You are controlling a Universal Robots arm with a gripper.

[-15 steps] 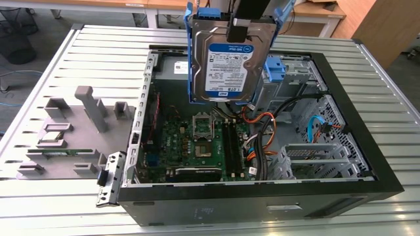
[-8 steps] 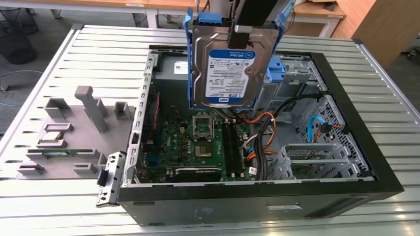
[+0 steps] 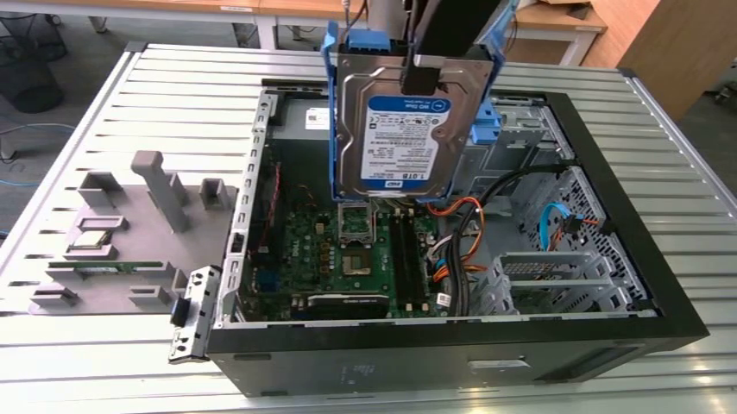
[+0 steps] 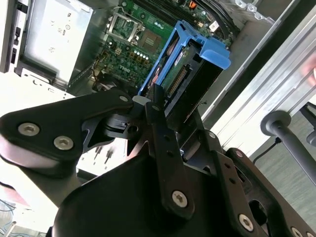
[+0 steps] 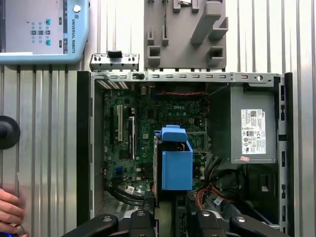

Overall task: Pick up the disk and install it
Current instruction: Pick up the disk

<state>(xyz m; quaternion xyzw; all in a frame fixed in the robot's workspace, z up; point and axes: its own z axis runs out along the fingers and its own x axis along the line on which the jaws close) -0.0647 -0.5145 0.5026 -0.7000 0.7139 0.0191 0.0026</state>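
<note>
End effector: the black end effector [image 3: 418,82] is clenched on the disk. One finger lies just above the label. In the second wrist view its fingers [image 4: 157,111] press on the disk's flat sides.
Disk: the disk [image 3: 406,138] hangs upright in the upper middle of the exterior view. Its white-and-blue label faces the camera, and blue rails run down both long sides. It is up in the air above the open case.
Disk from the wrist: in both wrist views the disk [image 5: 176,163] [image 4: 190,69] is seen end-on, with its blue cap over the green board.
Computer case: the black case [image 3: 645,319] lies on its side with the lid off. It fills the middle and right of the exterior view.
Green board: the green board [image 3: 345,250] lies flat in the case, below the disk.
Cables: orange and blue cables [image 3: 551,216] curl in the case, toward the exterior view's right.
Power box: a grey box with a white label [image 5: 252,123] sits in one corner of the case.
Grey holder: a grey holder [image 3: 138,198] rests on the worktop at the exterior view's left, just beside the case.
Worktop: the worktop [image 3: 173,86] is made of silver metal slats.
Hand: a person's hand [image 5: 7,210] shows at the edge of the first wrist view, well apart from the case.
</note>
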